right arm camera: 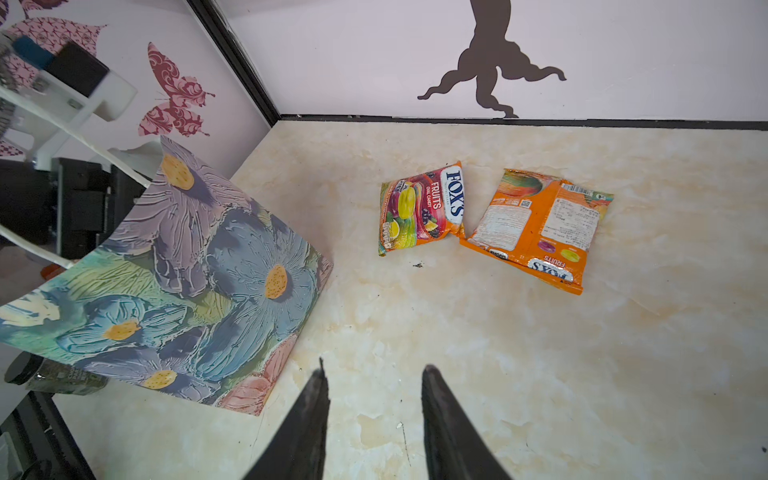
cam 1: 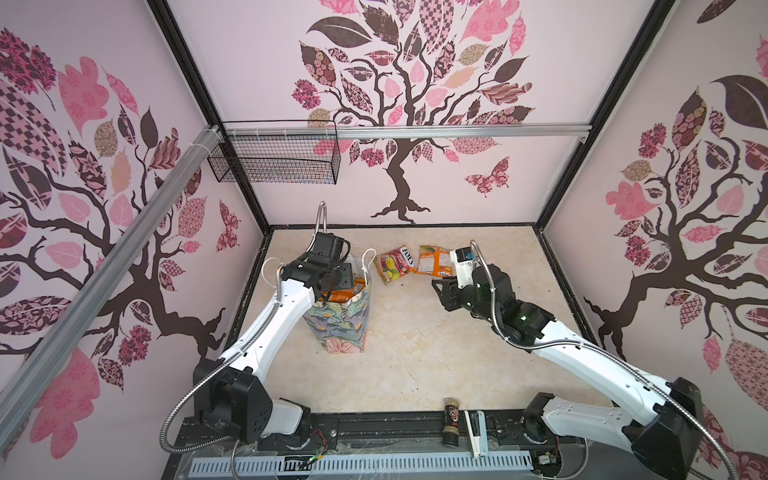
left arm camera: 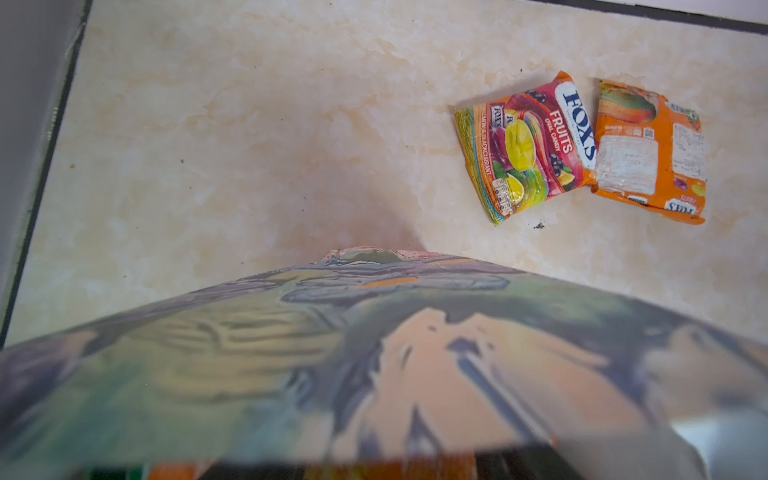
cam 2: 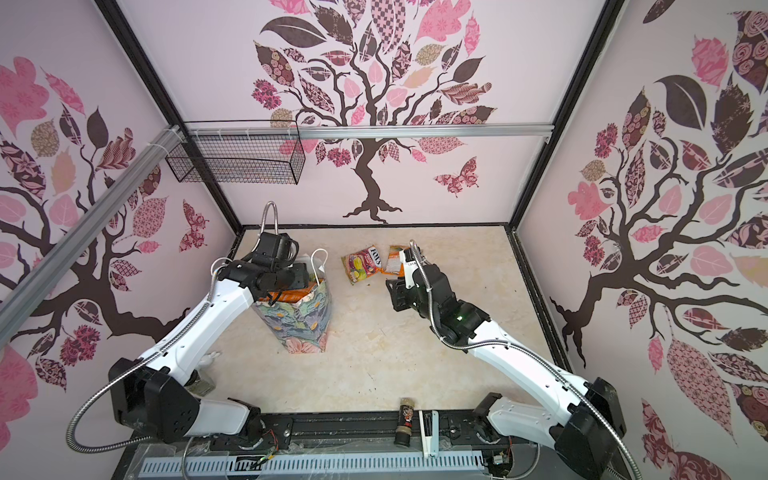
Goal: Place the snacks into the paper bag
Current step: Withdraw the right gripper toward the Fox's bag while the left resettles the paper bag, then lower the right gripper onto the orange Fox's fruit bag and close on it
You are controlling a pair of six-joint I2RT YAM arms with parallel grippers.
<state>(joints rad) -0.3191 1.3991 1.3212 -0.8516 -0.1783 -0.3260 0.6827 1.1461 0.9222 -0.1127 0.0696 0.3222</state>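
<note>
We see the paper bag (cam 1: pixel 338 328) upright on the worktop (cam 1: pixel 415 365), left end effector (cam 1: pixel 338 280) at its mouth, spread we cannot tell, right end effector (right arm camera: pixel 374 370) parted, empty, red snack (right arm camera: pixel 419 210) and orange snack (right arm camera: pixel 536 228) flat, side by side, apart from the bag

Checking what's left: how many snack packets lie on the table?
2: the multicoloured FOX'S packet and the orange packet beside it, right of the paper bag. More inside it may be hidden.

Blue-flowered paper bag (right arm camera: pixel 208 270), orange packet (right arm camera: pixel 536 228), red-and-yellow packet (right arm camera: pixel 419 210)
</note>
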